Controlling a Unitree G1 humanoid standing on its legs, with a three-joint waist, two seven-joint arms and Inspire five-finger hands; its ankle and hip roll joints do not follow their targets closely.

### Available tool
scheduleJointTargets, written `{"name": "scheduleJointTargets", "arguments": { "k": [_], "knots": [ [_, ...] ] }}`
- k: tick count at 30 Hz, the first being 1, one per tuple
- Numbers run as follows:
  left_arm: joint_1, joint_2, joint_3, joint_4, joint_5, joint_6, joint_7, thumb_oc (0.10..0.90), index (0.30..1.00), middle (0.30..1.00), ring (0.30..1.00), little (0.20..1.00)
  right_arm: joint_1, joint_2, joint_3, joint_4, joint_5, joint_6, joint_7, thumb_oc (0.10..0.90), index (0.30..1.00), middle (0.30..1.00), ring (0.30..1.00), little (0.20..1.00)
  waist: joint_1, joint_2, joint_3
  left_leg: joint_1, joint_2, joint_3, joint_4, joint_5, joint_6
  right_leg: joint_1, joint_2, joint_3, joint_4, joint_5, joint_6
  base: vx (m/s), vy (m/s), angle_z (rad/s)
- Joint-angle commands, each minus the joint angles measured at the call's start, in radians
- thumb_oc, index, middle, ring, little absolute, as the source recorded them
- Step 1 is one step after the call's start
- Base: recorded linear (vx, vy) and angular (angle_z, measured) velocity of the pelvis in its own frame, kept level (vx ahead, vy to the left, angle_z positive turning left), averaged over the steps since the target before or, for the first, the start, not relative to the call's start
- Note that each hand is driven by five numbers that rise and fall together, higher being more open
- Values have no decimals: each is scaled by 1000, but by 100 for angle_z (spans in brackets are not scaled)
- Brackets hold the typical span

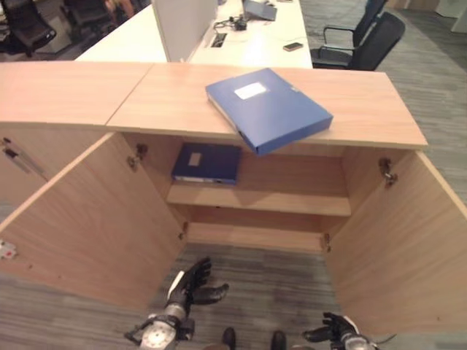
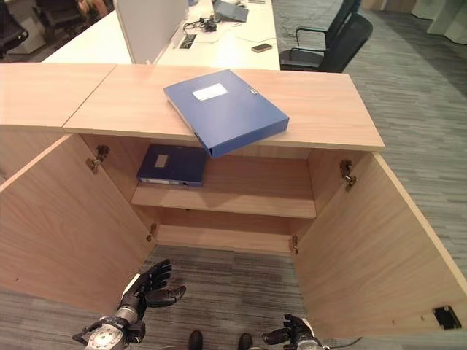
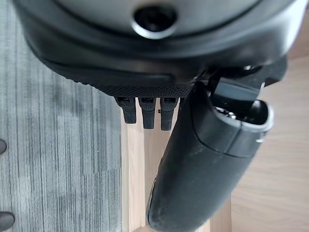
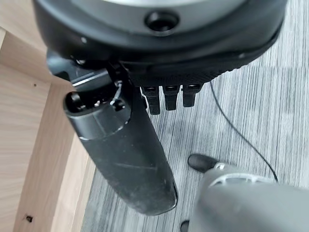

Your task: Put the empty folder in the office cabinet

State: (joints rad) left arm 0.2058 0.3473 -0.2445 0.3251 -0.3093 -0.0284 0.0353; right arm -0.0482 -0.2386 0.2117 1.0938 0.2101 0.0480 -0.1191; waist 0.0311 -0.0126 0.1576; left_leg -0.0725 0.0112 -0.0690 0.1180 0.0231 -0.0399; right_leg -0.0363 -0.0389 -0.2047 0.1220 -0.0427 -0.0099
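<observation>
Down low, close to the robot, the left hand [image 1: 191, 286] hangs over the grey striped carpet [image 1: 270, 281] in front of the open cabinet [image 1: 259, 197], holding nothing; its fingers are loose and slightly spread, thumb out to the right. From its own wrist the thumb [image 3: 203, 164] lies straight and the fingers [image 3: 147, 112] reach forward, with carpet and the edge of a wooden door panel past them. The right hand [image 1: 334, 332] sits nearer still, low at the right beside the inner face of the right door [image 1: 398, 240]. It too is released and empty, its thumb [image 4: 123, 154] stretched out over the carpet and its fingers [image 4: 166, 99] showing only as short stubs.

Both cabinet doors stand swung wide toward the robot, the left door [image 1: 91, 219] angled out to the left. Inside, a single shelf [image 1: 259, 198] crosses the cabinet, and a blue folder [image 1: 207, 162] lies flat on its left end, against the back.

The task's folder, a blue box folder [image 1: 268, 108] with a white label, is not in the cabinet: it rests flat on the cabinet top [image 1: 365, 109], turned at an angle, with its near corner jutting out over the front edge above the opening.

Farther off stands a white desk [image 1: 255, 44] with a grey divider [image 1: 182, 25], and two dark office chairs [image 1: 365, 40] at the far right.
</observation>
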Motion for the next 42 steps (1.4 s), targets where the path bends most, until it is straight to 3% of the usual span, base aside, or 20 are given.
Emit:
{"name": "scheduleJointTargets", "arguments": {
  "k": [1, 5, 7, 14, 20, 23, 24, 25, 27, 28, 30, 32, 35, 36, 42],
  "knots": [
    [-42, 14, 14, -125, -6, -66, 9, 800, 900, 900, 900, 900, -29, -42, -21, 11, 49, -30, -35, 800, 900, 900, 900, 900, 15, -47, 17, -38, 56, 154, 217, -140, 25, 33, -15, -7, -55, -14, 53, 115, -18, 27],
    [-21, 16, 39, -132, -4, -60, 14, 800, 900, 900, 900, 900, -22, -43, -15, 2, 36, -27, -33, 800, 900, 900, 900, 900, 52, -29, 10, -144, 37, 135, 25, 34, -13, 84, 6, -2, -87, -32, 53, 149, 40, 17],
    [-15, 9, 46, -129, -5, -61, 16, 800, 900, 900, 900, 900, -21, -43, -11, -9, 33, -27, -34, 800, 900, 900, 900, 900, 64, -18, 12, -155, 28, 125, -20, 67, -22, 104, 11, 14, -87, -42, 51, 154, 111, 14],
    [9, 22, 54, -135, 19, -69, 16, 800, 900, 900, 900, 900, 3, -13, -16, 15, 14, -24, -28, 800, 900, 900, 900, 900, 65, 12, -50, -24, -5, 112, -190, 81, -1, 147, -5, 41, -121, -49, 80, 185, 155, -15],
    [27, 62, 122, -267, 167, -108, 92, 800, 900, 900, 900, 900, 1, 20, -36, 26, 28, -28, -36, 800, 900, 900, 900, 900, 70, 19, -72, 21, -40, 127, -205, 41, 27, 149, -45, 50, -105, -53, 112, 117, 163, -8],
    [28, 99, 177, -358, 287, -132, 159, 800, 900, 900, 900, 900, -3, 41, -41, 19, 26, -34, -47, 800, 900, 900, 900, 900, 76, 20, -72, 41, -60, 132, -205, 14, 46, 119, -77, 42, -10, -61, 134, 66, 139, -3],
    [32, 113, 207, -401, 331, -141, 188, 800, 900, 900, 900, 900, -4, 49, -41, 18, 25, -35, -48, 800, 900, 900, 900, 900, 78, 20, -67, 53, -69, 136, -205, 4, 55, 97, -94, 42, 59, -57, 145, 40, 139, -5],
    [36, 129, 253, -456, 386, -153, 237, 800, 900, 900, 900, 900, -9, 53, -37, 10, 29, -37, -51, 800, 900, 900, 900, 900, 75, 19, -50, 76, -80, 145, -205, -14, 71, 45, -128, 40, 191, -8, 160, 39, 167, -9],
    [36, 139, 311, -504, 431, -161, 304, 800, 900, 900, 900, 900, -14, 66, -33, 4, 38, -43, -57, 800, 900, 900, 900, 900, 80, 26, -42, 86, -73, 154, -205, -21, 78, 1, -153, 15, 279, 23, 152, 56, 96, -19],
    [32, 137, 355, -542, 465, -174, 359, 800, 900, 900, 900, 900, -5, 76, -29, -2, 47, -50, -59, 800, 900, 900, 900, 900, 90, 23, -43, 107, -69, 162, -205, -51, 74, -17, -190, -29, 290, 15, 147, 100, 30, -28],
    [39, 137, 360, -550, 470, -171, 362, 800, 900, 900, 900, 900, -5, 78, -26, -4, 48, -50, -60, 800, 900, 900, 900, 900, 86, 21, -36, 106, -69, 171, -205, -40, 77, -18, -193, -42, 294, 20, 139, 40, -23, -36],
    [30, 133, 385, -573, 488, -184, 393, 800, 900, 900, 900, 900, -12, 79, -26, -7, 46, -51, -61, 800, 900, 900, 900, 900, 85, 23, -36, 115, -56, 165, -205, -60, 63, -41, -191, -63, 241, -5, 140, 33, -80, -18],
    [-14, 120, 380, -571, 504, -190, 460, 800, 900, 900, 900, 900, -24, 65, -12, -30, 50, -65, -74, 800, 900, 900, 900, 900, 60, 18, -2, 127, -33, 161, -205, -47, 46, -111, -137, -57, 114, 46, 138, 26, -155, -1],
    [-24, 100, 379, -601, 520, -208, 470, 800, 900, 900, 900, 900, -12, 77, -13, -26, 62, -67, -74, 800, 900, 900, 900, 900, 53, -12, -13, 136, -40, 154, -205, -56, 38, -47, -113, -47, -48, 62, 141, 133, -241, 25],
    [-16, 86, 363, -609, 540, -224, 497, 800, 900, 900, 900, 900, -2, 65, -17, -1, 72, -77, -91, 800, 900, 900, 900, 900, 58, -35, -71, 152, -9, 152, -205, -62, 13, 70, -52, -52, -207, 90, 135, 113, -141, 21]
  ]
}}
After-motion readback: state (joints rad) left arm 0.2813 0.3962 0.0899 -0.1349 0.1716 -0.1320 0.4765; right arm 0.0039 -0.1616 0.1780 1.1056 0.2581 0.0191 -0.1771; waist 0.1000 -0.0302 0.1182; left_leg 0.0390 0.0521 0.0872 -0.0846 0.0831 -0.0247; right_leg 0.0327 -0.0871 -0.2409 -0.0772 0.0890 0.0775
